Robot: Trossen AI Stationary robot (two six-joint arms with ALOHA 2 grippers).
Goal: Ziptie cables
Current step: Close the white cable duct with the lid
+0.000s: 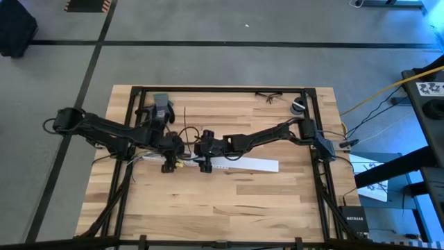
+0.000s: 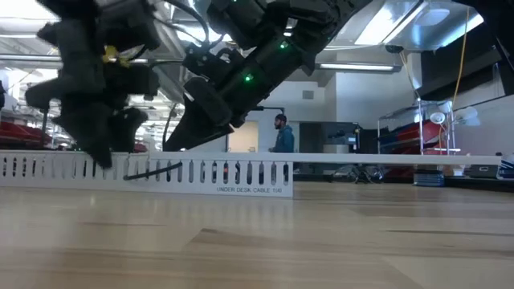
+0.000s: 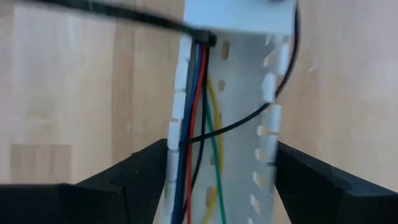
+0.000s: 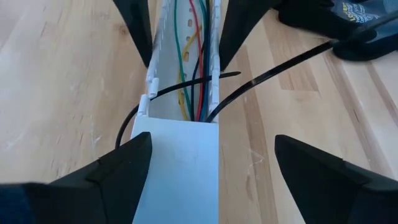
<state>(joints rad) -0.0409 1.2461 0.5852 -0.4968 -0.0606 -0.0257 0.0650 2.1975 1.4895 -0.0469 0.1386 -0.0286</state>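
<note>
The white slotted channel lies across the middle of the wooden counter, and both arms meet over its left end. The left gripper stands with its jaws part open, one finger on each side of the channel, apparently not pressing it. The cables, thin wires in red, blue, green, yellow and black, run along inside the channel between its slotted walls. A black ziptie crosses the channel over the wires, and a second black strip comes out of the channel and sticks up in the air. The right gripper is over the covered part of the channel, its jaws wide and holding nothing. Farther off, at the far edge of the counter, lie safety glasses.
</note>
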